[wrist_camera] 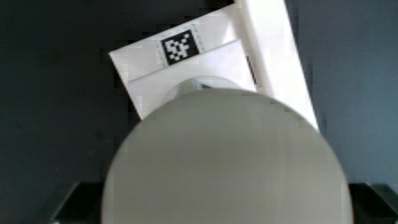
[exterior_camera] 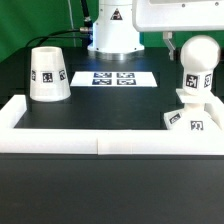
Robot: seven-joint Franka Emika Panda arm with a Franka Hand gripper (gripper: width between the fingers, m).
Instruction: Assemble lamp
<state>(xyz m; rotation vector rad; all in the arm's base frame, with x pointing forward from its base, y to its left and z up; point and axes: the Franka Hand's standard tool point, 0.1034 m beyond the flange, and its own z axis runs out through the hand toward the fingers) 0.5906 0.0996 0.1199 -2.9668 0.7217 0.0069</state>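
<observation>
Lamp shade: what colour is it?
The shade is white, with a black-and-white square tag on its side; the exterior view shows it best.

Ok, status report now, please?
Claw astride rounded white plastic bulb, grip unclear. Bulb above squat white base. White cone shade apart; nothing blocking.

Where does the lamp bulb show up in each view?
Exterior view: the bulb stands upright at the exterior view's right, just above the base.
Wrist view: the bulb fills the lower middle of the picture, close to the camera.
Shared landmark: the tagged base, seen just past the bulb.
</observation>
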